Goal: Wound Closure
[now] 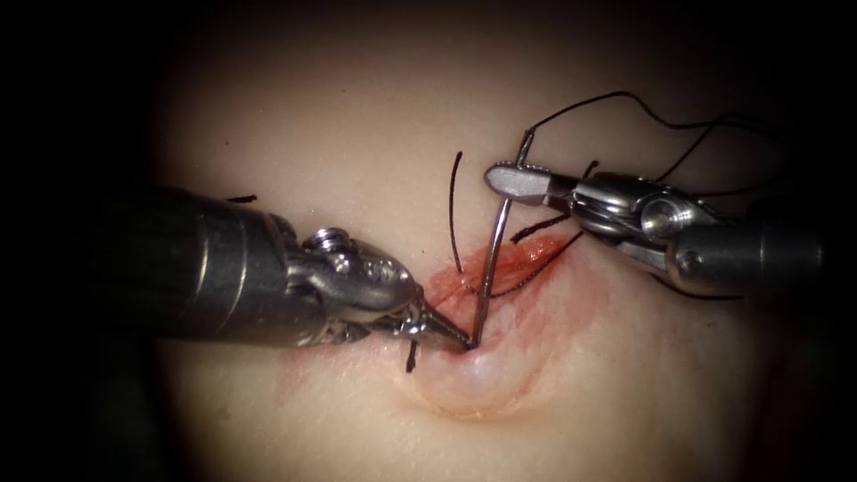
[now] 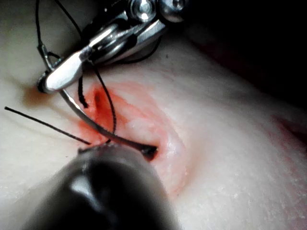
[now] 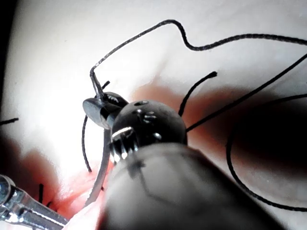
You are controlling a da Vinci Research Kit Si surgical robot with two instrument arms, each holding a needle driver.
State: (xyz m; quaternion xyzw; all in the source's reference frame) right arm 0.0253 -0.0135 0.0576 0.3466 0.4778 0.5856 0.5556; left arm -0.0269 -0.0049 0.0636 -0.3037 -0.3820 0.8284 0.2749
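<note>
Endoscope above and in front, wrist views close along shafts, all sharing the cut [image 1: 500, 268].

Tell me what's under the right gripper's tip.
The right gripper is shut on the needle near its thread end. Beneath lie the tissue, red fluid and thread. The needle's point is buried in tissue beside the left gripper.

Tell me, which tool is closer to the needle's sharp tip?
Left. The left tool presses its jaws to the tissue right where the needle tip enters, beside the cut. The right tool holds the needle near its thread end, away from the tip.
</note>
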